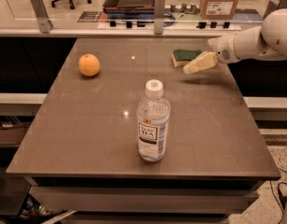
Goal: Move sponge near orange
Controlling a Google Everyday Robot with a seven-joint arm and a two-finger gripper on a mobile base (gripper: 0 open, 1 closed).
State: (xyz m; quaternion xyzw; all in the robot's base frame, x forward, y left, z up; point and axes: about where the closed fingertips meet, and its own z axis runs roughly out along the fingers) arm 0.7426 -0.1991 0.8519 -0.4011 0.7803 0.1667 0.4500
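grey surface (87,125), holding: one upright water bottle (153,122); one sponge (183,56), behind and right of the bottle; one orange (89,65), behind and left of the bottle; one claw (187,69), behind-right of the bottle, overlapping the sponge's near edge, grip state cannot be told.

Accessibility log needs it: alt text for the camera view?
The robot's tool hovers over the far right of the table, at the right edge of the green-topped sponge. The orange sits at far left; a clear water bottle stands upright near the front centre.
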